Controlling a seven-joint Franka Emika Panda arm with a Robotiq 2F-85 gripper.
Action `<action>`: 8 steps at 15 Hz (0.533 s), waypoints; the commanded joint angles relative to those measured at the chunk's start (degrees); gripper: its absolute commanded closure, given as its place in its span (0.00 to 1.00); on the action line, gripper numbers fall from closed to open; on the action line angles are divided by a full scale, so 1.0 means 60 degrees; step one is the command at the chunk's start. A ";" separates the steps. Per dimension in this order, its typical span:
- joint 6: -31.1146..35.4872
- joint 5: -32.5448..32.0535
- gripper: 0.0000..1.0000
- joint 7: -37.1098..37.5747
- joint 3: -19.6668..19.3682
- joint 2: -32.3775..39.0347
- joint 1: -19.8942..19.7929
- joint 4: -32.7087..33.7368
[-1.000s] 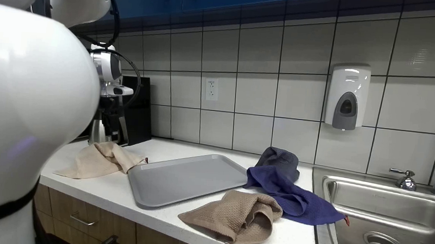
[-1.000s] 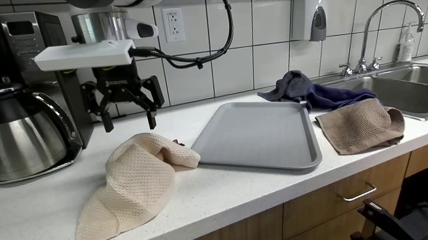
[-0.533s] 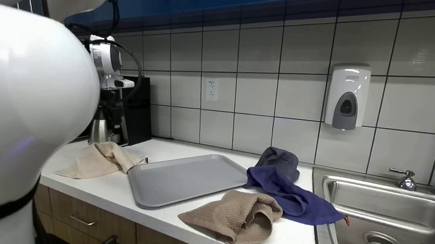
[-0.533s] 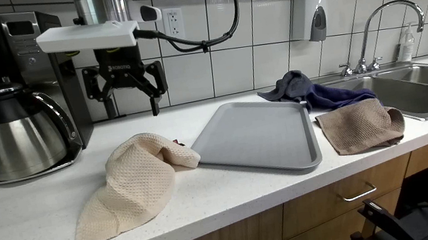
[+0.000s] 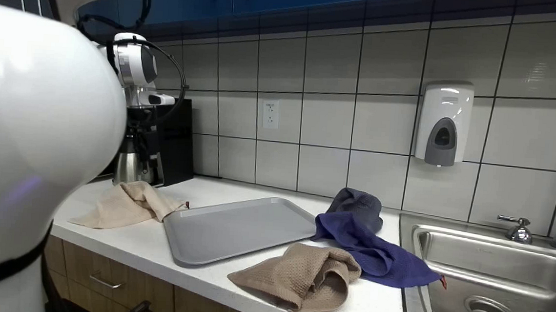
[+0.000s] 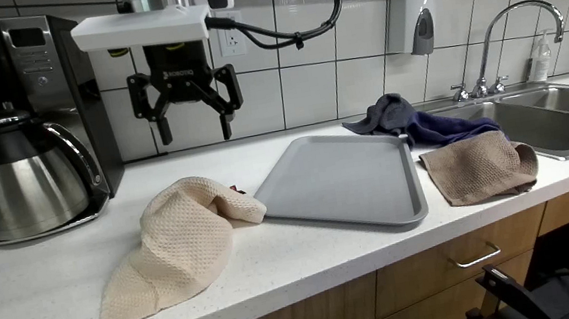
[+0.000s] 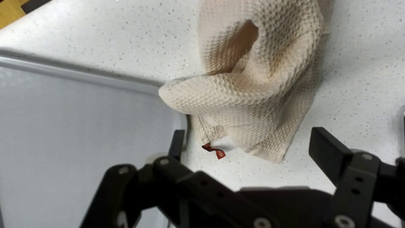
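Note:
My gripper [image 6: 196,132] is open and empty, raised above the counter behind the cream towel. In the wrist view its spread fingers [image 7: 248,139] have bare counter between them, with a small red tag [image 7: 215,150] on the towel's edge just beyond. The crumpled cream waffle towel [image 6: 184,244] also lies in the wrist view [image 7: 259,98] and an exterior view [image 5: 125,206]. One corner of it rests on the rim of the grey tray [image 6: 344,178]. The tray shows in the wrist view [image 7: 79,142] by one finger. In an exterior view [image 5: 141,154] the gripper is partly hidden by the arm.
A brown towel [image 5: 294,274], a purple-blue towel [image 5: 374,253] and a dark grey towel [image 5: 358,208] lie between tray and sink [image 5: 412,302]. A coffee maker with a steel carafe [image 6: 32,188] stands beside the gripper. A soap dispenser [image 5: 444,123] hangs on the tiled wall.
My gripper has risen and shifted right in an exterior view, away from the coffee maker. It stays open. The towels and the tray have not moved.

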 commanded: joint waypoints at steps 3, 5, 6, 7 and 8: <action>-0.0079 -0.0075 0.00 -0.0593 0.0157 -0.1348 -0.0557 -0.1360; -0.0009 -0.0001 0.00 -0.0813 0.0176 -0.1784 -0.0769 -0.1837; 0.0026 0.0045 0.00 -0.0941 0.0186 -0.1978 -0.0875 -0.2047; 0.0006 0.0080 0.00 -0.1063 0.0195 -0.2159 -0.0977 -0.2215; 0.0044 0.0153 0.00 -0.1248 0.0200 -0.2374 -0.1105 -0.2445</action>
